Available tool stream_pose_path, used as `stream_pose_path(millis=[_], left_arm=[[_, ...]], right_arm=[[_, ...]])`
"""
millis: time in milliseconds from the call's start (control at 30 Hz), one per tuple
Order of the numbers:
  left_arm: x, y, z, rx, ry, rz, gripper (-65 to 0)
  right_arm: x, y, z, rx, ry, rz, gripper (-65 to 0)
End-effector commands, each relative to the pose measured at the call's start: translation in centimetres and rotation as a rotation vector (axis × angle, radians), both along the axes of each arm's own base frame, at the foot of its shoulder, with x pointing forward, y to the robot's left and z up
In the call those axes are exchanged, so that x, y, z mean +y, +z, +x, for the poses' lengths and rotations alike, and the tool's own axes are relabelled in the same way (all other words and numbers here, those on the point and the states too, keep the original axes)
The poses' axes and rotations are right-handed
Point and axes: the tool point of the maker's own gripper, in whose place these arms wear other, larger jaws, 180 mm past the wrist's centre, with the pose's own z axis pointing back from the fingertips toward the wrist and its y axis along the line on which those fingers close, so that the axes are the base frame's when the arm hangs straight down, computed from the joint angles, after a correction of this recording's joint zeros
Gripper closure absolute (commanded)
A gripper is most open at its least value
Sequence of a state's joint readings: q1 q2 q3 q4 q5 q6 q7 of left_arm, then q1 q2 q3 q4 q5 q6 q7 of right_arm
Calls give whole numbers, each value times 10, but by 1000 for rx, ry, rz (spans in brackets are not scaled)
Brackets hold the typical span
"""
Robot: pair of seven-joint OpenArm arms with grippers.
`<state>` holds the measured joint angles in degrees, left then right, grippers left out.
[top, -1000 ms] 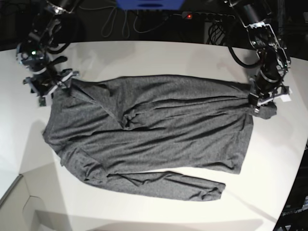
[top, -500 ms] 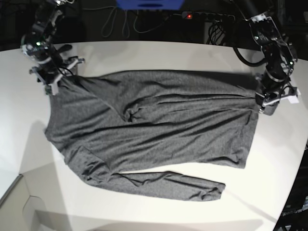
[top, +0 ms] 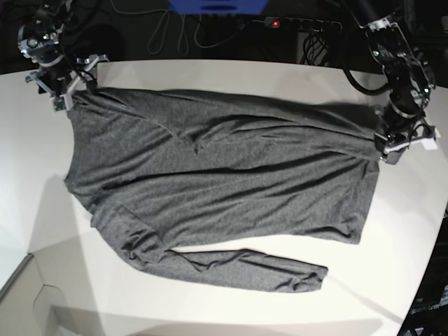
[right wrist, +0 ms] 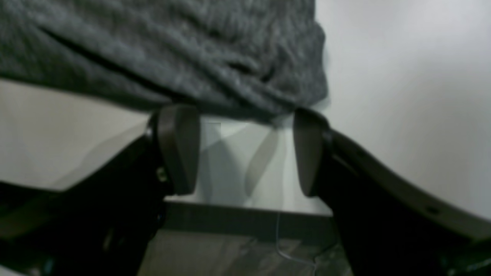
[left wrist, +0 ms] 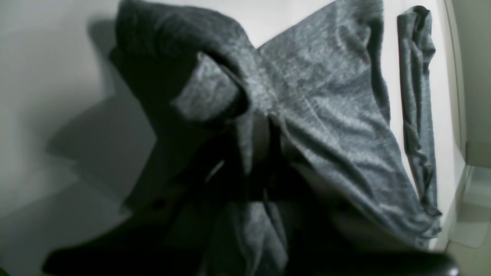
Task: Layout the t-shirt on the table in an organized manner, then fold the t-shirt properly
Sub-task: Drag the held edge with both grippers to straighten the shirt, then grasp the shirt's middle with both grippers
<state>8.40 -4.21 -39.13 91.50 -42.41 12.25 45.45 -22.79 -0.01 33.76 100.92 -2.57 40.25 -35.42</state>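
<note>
Fabric of the t-shirt (top: pixel 224 185) lies spread across the table (top: pixel 231 77), one sleeve stretched along its near hem. At the shirt's right end in the base view, the left gripper (top: pixel 389 149) is clenched on a bunched corner of the t-shirt. At the far left corner, the right gripper (right wrist: pixel 245 153) has its fingers (right wrist: pixel 178 149) spread apart with only tabletop between them, the cloth's edge just beyond their tips.
</note>
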Motion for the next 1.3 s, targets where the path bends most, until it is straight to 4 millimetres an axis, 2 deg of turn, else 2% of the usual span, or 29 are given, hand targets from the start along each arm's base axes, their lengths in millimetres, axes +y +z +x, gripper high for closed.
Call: stream_pose_path(millis=[0,233,300,367,533,600,700,867,933,1033,1100,1133,1200,1267], left_arm=[[5,9,2,-23,-2,26,0],[3,-8,-20,37,-5,19,0],[3,-11,-26,51,-5,20,-6],[2,-13,-29,60,-8,17,-50],[-8,-17,-39,108,-51,-31,-262],[-10,-16,-39,110,-61,-38,-302],[-12,-12,-42,110,-72,-31,-315],[-16,17,-38,37,-92,-6,-316],[-16,37,-35,-29,-89,-14,-316],[-5,73,-32,-153,-49,-36,-316],[2,89,-29,-219,-18,-49,-316],[6,95,-26,-247,-5,-55,-316],[13,111,-5,-309,6,-43,-316],[13,111,13,-316,5,-41,-316]], right_arm=[[-5,8,1,-30,-2,-12,-389],[-4,7,-4,-21,-1,-10,-389],[-5,15,-1,-41,5,-24,-389],[-5,23,3,-61,12,-38,-389],[-2,46,17,-129,30,-69,-389],[-2,55,21,-153,35,-83,-391],[2,66,27,-184,44,-94,-392],[2,74,39,-218,39,-97,-392],[2,76,42,-229,39,-97,-392],[1,82,52,-255,38,-101,-392],[1,86,59,-276,36,-102,-392],[2,89,64,-288,38,-101,-393],[3,96,75,-319,41,-101,-393],[4,103,86,-349,41,-98,-393]])
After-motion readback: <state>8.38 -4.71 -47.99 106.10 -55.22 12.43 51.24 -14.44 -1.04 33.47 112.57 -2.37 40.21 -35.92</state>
